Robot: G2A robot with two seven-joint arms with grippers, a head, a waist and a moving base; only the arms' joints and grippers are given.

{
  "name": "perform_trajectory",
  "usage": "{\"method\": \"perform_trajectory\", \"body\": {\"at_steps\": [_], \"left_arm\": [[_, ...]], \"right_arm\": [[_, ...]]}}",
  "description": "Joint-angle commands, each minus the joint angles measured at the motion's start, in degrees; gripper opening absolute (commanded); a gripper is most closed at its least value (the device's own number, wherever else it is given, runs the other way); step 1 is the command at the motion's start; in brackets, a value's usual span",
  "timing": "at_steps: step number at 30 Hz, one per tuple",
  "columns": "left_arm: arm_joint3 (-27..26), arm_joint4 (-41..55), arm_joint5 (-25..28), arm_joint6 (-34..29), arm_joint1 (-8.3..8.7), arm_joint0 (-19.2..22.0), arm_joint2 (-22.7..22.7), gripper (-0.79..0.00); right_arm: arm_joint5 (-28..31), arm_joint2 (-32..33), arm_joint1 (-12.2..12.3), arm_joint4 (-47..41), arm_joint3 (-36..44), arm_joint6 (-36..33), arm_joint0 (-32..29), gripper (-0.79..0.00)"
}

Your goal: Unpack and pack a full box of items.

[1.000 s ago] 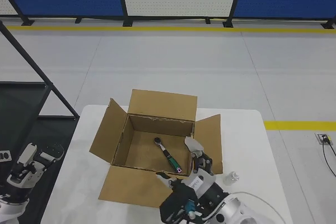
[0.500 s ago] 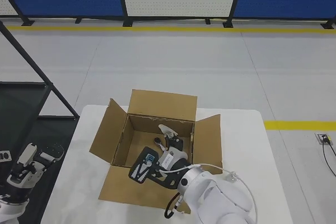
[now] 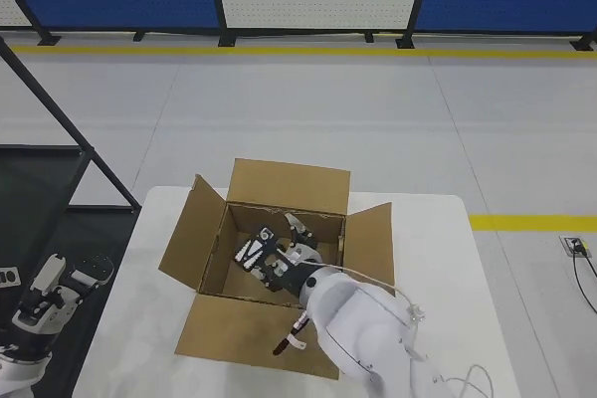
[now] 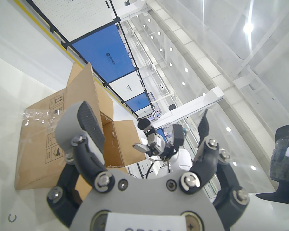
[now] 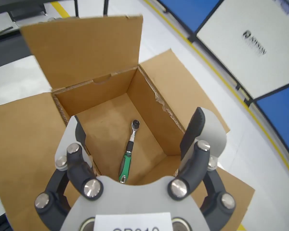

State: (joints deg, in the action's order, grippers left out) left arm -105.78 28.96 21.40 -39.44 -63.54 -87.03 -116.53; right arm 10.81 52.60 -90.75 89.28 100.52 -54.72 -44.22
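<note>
An open cardboard box (image 3: 284, 189) stands on the white table (image 3: 428, 229), all its flaps folded out. On its floor lies a ratchet wrench (image 5: 129, 148) with a green handle. My right gripper (image 5: 136, 118) hangs open over the inside of the box, above the wrench, with nothing between its fingers; in the top view the right gripper (image 3: 272, 251) sits over the middle of the box. My left gripper (image 4: 144, 111) is open and holds nothing, raised beside the table's left edge, facing the box's outer wall (image 4: 38, 150).
A dark metal rack (image 3: 25, 189) stands left of the table. A small clear bottle (image 3: 416, 311) lies on the table right of the box, partly behind my right arm. The left arm (image 3: 55, 289) stays off the table's left side.
My right gripper has swung from the box's near right corner to over the middle of the box, and now covers the wrench in the top view. The left arm has not moved.
</note>
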Motion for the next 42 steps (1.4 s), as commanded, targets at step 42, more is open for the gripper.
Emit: {"method": "perform_trajectory", "body": {"at_steps": [42], "left_arm": [[0.0, 0.0, 0.0, 0.0, 0.0, 0.0, 0.0, 0.0]], "right_arm": [[-7.5, -10.5, -13.3, -30.7, -72.5, -4.2, 33.2, -0.123]]}}
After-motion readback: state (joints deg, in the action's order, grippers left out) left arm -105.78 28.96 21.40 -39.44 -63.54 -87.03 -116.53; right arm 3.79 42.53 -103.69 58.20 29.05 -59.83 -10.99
